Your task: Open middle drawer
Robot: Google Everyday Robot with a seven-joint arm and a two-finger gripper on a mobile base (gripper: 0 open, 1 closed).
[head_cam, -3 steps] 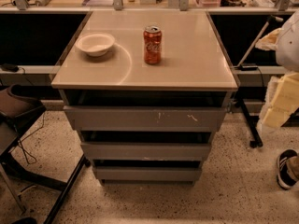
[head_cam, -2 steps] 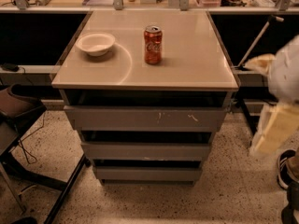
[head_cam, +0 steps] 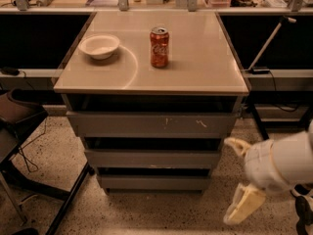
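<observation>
The middle drawer (head_cam: 152,158) is the mid-sized grey front of the three on the cabinet, plain and shut flush. Above it is the widest front with white scratch marks (head_cam: 151,124). Below it is the narrowest front (head_cam: 154,182). My gripper (head_cam: 239,176) is at the lower right, just right of the cabinet, level with the middle and bottom fronts. Its two cream fingers (head_cam: 243,205) are spread apart and hold nothing. It touches no drawer.
A white bowl (head_cam: 99,46) and a red soda can (head_cam: 159,47) stand on the cabinet top (head_cam: 205,67). A dark chair and its legs (head_cam: 22,131) are at the left. A black stand with a slanted pole (head_cam: 266,45) is at the right. A cluttered shelf runs along the back.
My arm has swung down and leftward from the right edge, from tabletop height to the height of the lower drawers. The drawers, bowl and can have not moved.
</observation>
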